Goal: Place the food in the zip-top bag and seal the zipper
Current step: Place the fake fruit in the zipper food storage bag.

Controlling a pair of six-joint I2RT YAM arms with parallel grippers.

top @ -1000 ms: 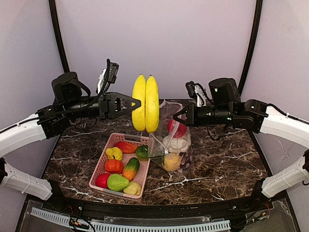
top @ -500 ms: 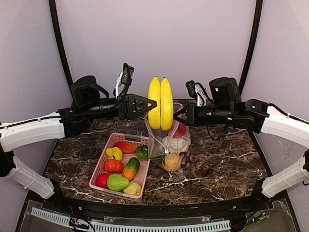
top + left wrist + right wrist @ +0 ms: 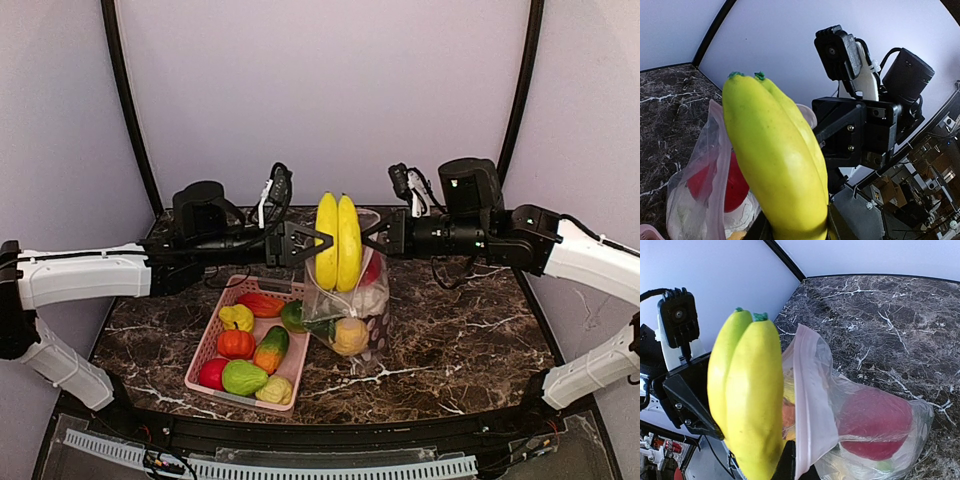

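The left tool (image 3: 322,243) is clamped on the yellow banana (image 3: 338,240), holding it upright at the 12 o'clock rim of the zip-top bag (image 3: 352,318). The bag stands mid-counter (image 3: 460,330), with the pink basket (image 3: 203,352) just beside it at 9 o'clock. The right tool (image 3: 372,233) pinches the bag's mouth edge and holds it up. Red fruit (image 3: 874,430) already sits inside. The long banana could snag the floppy rim and fold the mouth shut. It could also drag the film out of the right tool's pinch, or topple outside if released too high.
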